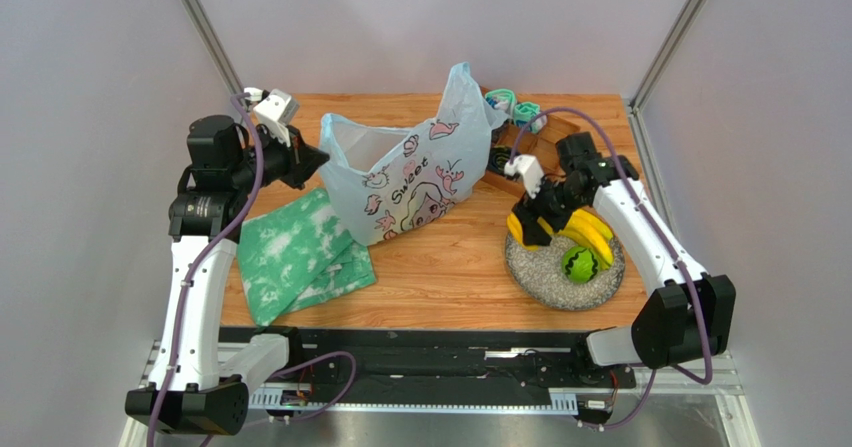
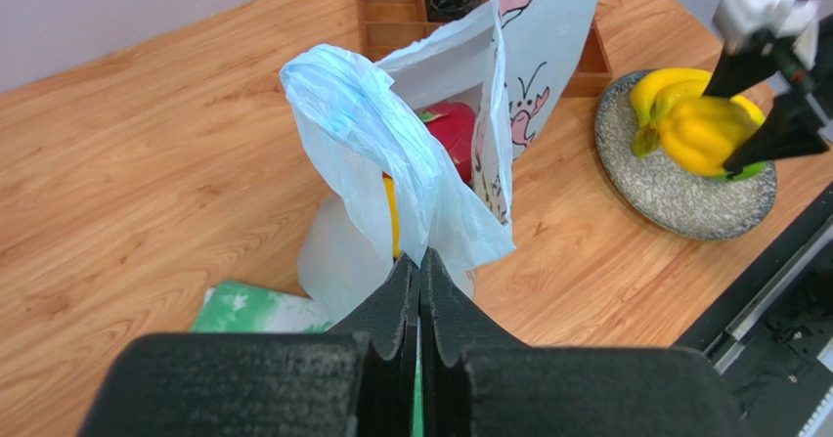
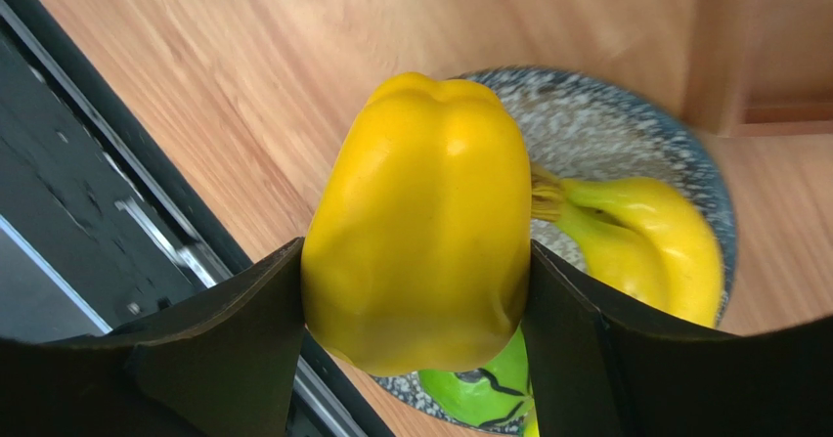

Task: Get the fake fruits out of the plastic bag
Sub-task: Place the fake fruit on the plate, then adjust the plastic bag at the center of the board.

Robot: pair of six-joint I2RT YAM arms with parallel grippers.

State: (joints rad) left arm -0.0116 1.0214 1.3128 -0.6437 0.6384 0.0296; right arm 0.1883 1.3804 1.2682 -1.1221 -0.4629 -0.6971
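Note:
The pale-blue plastic bag [image 1: 405,172] with cartoon prints stands at mid table. My left gripper [image 1: 312,157] is shut on the bag's handle [image 2: 391,144] and holds its mouth open. Inside the bag I see a red fruit [image 2: 452,129] and a bit of a yellow one [image 2: 392,217]. My right gripper [image 1: 535,219] is shut on the yellow pepper [image 3: 422,222] just above the speckled plate [image 1: 550,279]. On the plate lie the banana bunch [image 1: 590,233] and a green fruit [image 1: 579,264]. Both also show in the right wrist view: banana bunch [image 3: 640,241], green fruit [image 3: 484,393].
A green-and-white mottled cloth [image 1: 295,252] lies left of the bag. A wooden compartment tray [image 1: 545,132] with teal items stands at the back right. The black rail [image 1: 420,352] runs along the near table edge.

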